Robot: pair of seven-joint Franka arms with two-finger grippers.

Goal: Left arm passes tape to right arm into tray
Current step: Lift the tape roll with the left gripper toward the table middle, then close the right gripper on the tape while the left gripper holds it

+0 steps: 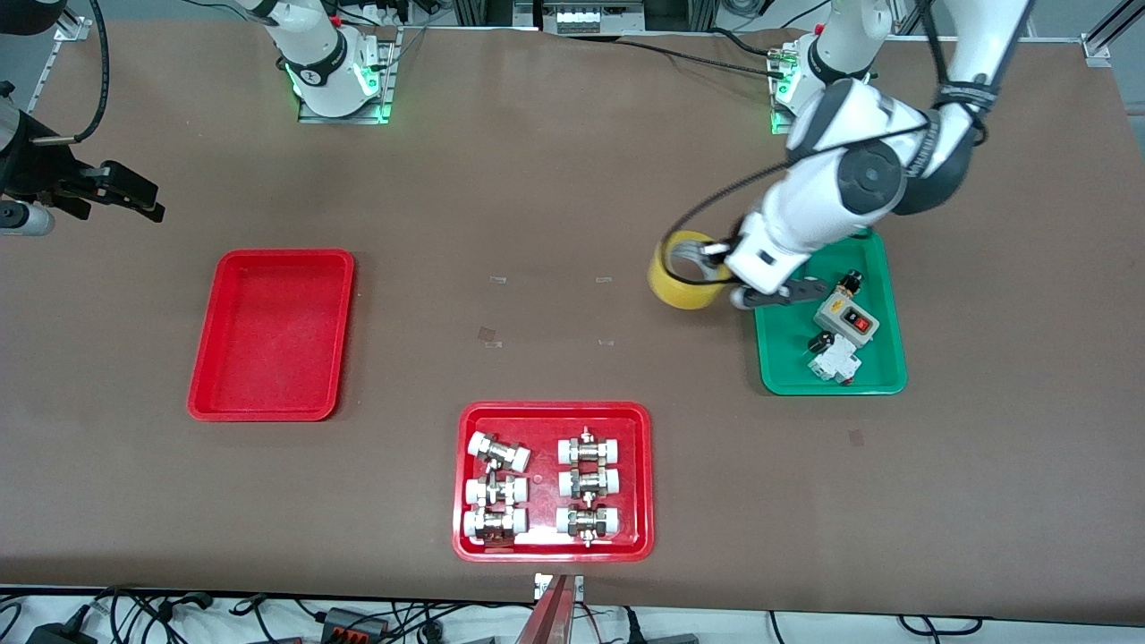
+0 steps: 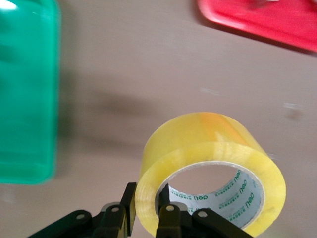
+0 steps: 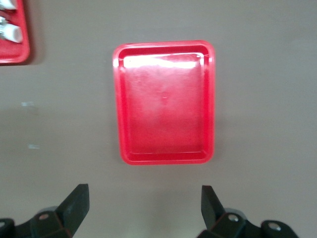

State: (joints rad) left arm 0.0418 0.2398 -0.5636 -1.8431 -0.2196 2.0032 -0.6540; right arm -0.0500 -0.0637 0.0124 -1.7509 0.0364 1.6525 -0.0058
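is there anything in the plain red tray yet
No, the tray lies bare; the tape is in the left claw.

The left hand (image 1: 716,259) (partly hidden by its wrist) hides the tape's (image 1: 680,284) rim.

The brand name "deli" is printed repeatedly in green, alongside smaller illegible green lettering, on the pale inner core of the tape (image 2: 210,148); no other text is legible.

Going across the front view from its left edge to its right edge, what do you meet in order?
right gripper → plain red tray → red tray of fittings → tape held by the left gripper → green tray
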